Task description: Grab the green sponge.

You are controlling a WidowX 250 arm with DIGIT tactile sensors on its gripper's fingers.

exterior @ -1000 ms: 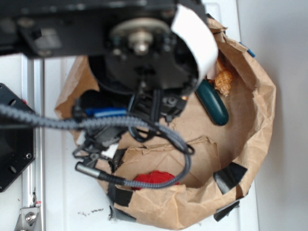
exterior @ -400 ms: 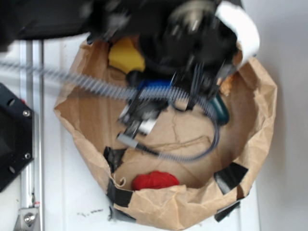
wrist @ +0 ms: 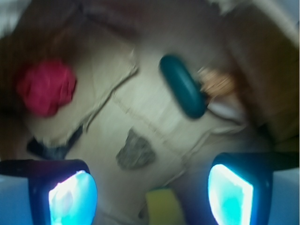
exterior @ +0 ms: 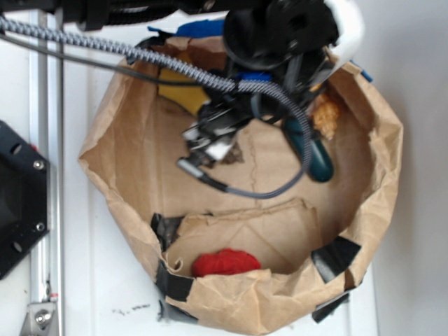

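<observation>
The green sponge shows as a yellow foam block [exterior: 179, 87] at the far left inside the brown paper bag [exterior: 378, 175], partly covered by my arm [exterior: 280, 35] and its cable. In the wrist view its yellow corner [wrist: 161, 207] sits at the bottom edge, between the two blue-lit pads [wrist: 72, 199]. My gripper [wrist: 152, 176] is open and hovers above the bag floor, holding nothing. The sponge lies just behind the fingertips, nearer the wrist. The view is too blurred to tell whether anything touches it.
A dark green glossy oblong [exterior: 311, 154] lies at the right with an orange-brown lump [exterior: 325, 115] beside it. A grey-brown rock [wrist: 136, 150] rests mid-floor ahead of the fingers. A red crumpled thing [exterior: 225, 262] sits at the near wall. The bag's walls ring everything.
My arm has swung from over the bag's middle toward its far side. The yellow sponge, hidden earlier, still shows beside the arm.
</observation>
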